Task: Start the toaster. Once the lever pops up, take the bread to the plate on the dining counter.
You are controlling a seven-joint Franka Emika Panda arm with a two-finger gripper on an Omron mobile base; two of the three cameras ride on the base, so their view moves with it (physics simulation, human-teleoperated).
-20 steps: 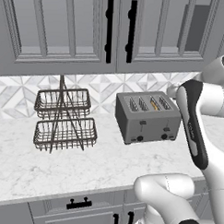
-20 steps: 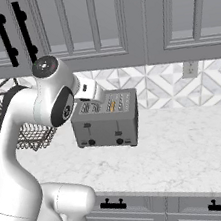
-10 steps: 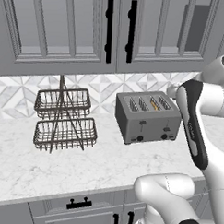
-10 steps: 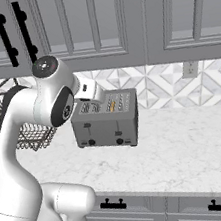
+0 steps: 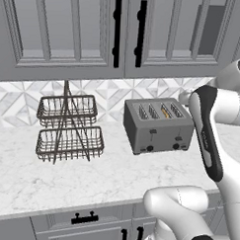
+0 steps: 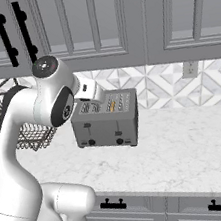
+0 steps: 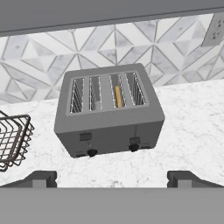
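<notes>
The dark-grey four-slot toaster (image 7: 109, 111) stands on the marble worktop against the tiled wall, also seen as toaster (image 5: 159, 126) and toaster (image 6: 106, 120). A thin golden bread (image 7: 117, 96) slice sits upright in the third slot from the left; bread (image 5: 166, 112) shows as a tan sliver. Two black levers (image 7: 134, 140) sit on the front above two knobs, the left lever high and the right one down. My gripper (image 7: 113, 179) hovers above and in front of the toaster, open, with nothing between its fingertips (image 7: 41, 178). The plate and the dining counter are out of view.
A two-tier wire basket (image 5: 67, 127) stands left of the toaster, its edge (image 7: 11, 140) close to my left finger. Upper cabinets (image 5: 116, 33) hang low overhead. A wall outlet (image 6: 190, 69) is to the right. Bare worktop (image 6: 190, 150) extends right of the toaster.
</notes>
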